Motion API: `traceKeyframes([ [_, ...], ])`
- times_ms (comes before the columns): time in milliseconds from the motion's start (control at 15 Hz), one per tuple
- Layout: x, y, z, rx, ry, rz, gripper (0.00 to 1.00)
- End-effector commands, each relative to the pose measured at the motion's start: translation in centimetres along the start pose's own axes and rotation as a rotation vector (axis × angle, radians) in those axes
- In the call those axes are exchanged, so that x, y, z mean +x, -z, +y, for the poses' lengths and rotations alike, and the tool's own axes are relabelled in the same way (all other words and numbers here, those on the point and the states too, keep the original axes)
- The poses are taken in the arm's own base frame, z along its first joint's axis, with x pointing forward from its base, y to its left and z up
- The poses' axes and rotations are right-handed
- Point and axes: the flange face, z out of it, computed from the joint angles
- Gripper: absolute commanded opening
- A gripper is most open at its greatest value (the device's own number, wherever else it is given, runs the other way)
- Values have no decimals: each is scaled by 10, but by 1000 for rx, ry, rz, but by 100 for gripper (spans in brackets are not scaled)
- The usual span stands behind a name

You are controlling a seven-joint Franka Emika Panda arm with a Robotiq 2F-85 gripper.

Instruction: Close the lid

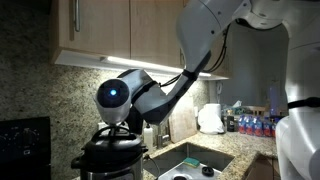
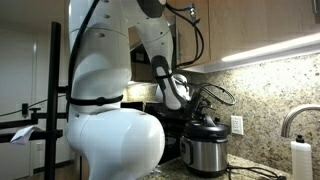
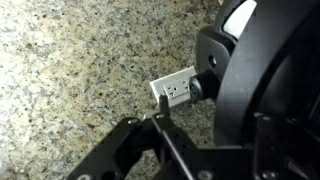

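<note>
- A bright strip light under the wooden cupboards (image 1: 130, 58) shines on the speckled stone wall (image 1: 50, 90).
- Everything else looks dim and grainy.
- In the wrist view, the close black robot parts (image 3: 260, 100) look blurry.

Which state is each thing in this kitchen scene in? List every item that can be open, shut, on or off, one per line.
lid, down on the cooker; locked or not cannot be told.
pincer, part open, holding nothing.
under-cabinet light, on.
wall outlet, the socket that shows is free.
wrist light, lit blue.
</note>
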Motion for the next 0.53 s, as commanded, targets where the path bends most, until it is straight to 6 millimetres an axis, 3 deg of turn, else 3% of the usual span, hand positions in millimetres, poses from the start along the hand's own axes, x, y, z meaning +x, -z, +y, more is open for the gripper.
traceKeyframes([
  [0, 4, 3, 12, -30, 30, -13, 84],
  [133, 6, 7, 10, -27, 35, -4, 97],
  [467, 10, 30, -7, 10, 61, 35, 100],
])
